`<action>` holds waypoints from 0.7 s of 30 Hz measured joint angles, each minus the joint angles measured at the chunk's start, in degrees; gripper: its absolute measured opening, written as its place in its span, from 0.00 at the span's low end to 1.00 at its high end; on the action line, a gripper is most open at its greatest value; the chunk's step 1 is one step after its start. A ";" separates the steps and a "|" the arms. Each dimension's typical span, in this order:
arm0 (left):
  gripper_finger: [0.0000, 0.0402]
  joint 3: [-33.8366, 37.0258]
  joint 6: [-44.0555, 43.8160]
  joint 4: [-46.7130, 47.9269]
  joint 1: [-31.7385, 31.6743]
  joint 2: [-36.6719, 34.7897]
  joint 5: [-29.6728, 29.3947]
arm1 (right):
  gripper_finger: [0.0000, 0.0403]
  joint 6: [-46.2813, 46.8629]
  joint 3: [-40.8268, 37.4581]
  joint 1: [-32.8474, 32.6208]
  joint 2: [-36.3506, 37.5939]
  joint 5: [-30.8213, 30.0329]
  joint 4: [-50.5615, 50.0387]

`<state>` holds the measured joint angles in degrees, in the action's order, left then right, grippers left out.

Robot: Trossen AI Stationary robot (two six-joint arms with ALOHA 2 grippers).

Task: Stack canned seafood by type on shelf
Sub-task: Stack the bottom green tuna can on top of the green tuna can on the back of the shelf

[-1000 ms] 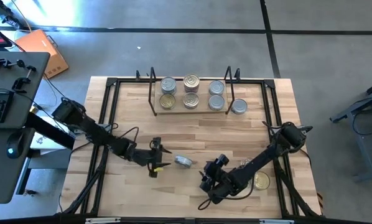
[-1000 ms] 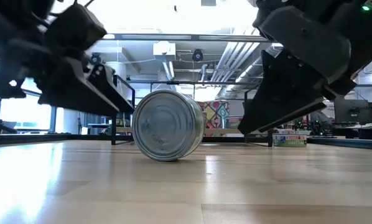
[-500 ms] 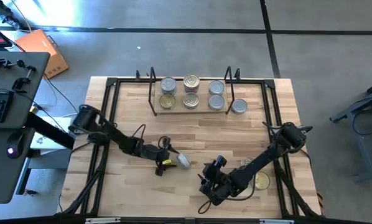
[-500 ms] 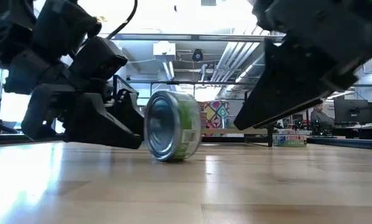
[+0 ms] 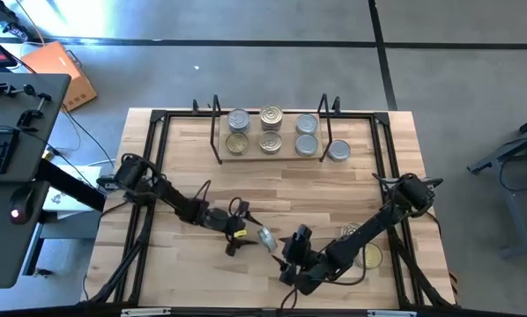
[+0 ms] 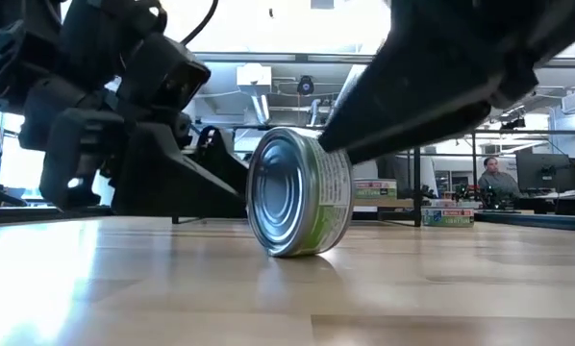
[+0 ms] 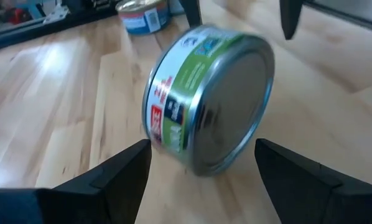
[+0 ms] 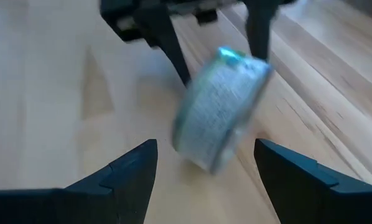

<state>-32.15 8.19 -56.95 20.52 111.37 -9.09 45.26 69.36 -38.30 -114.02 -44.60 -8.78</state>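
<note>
One green-labelled tin [image 5: 266, 236] is seen on its edge at the near middle of the table [image 5: 369, 189], between both grippers. Left gripper [image 5: 241, 234] and right gripper [image 5: 289, 255] are held open, gripping nothing, seemingly to trap the rolling tin. Six tins are stacked on the far shelf [image 5: 272, 155].

high view looks straight down on the whole counter [image 5: 193, 158]. low view sits at counter level, facing the far room, very near a tin on edge [image 6: 300, 192]. both wrist views face that same tin [image 7: 208, 99] closely from opposite sides, each seeing the other's fingers.
</note>
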 joint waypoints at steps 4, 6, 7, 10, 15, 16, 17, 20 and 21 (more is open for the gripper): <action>0.70 -1.42 0.23 0.09 0.65 0.00 -0.01 | 0.65 0.12 1.08 0.64 0.00 0.04 0.72; 0.70 -2.26 1.06 0.03 0.67 0.00 -0.01 | 0.65 0.76 2.39 1.42 0.02 -0.11 -0.44; 0.70 -2.56 1.37 0.05 0.67 -0.01 0.00 | 0.65 0.76 3.00 1.76 0.02 -0.17 -1.25; 0.70 -3.55 2.01 0.11 0.68 0.00 -0.01 | 0.65 0.92 4.37 2.77 0.01 0.15 -3.74; 0.70 -4.74 3.03 0.09 1.94 -0.02 -0.51 | 0.65 2.17 4.57 3.68 0.02 3.46 -5.40; 0.70 -4.93 3.48 0.07 2.41 -0.10 -0.87 | 0.65 3.13 4.58 3.80 0.02 4.19 -6.19; 0.70 -5.00 4.11 0.32 2.87 -0.50 -1.36 | 0.65 4.21 4.61 3.79 0.02 4.81 -7.37; 0.70 -5.44 5.80 0.07 4.37 -1.34 -2.62 | 0.65 7.03 4.57 3.82 0.00 5.92 -11.18; 0.70 -5.33 6.43 0.38 4.85 -1.90 -3.33 | 0.65 7.69 4.57 3.73 0.00 5.96 -12.19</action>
<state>-37.48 14.62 -56.57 25.37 109.48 -12.43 52.95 73.93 -34.57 -114.02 -38.64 -20.97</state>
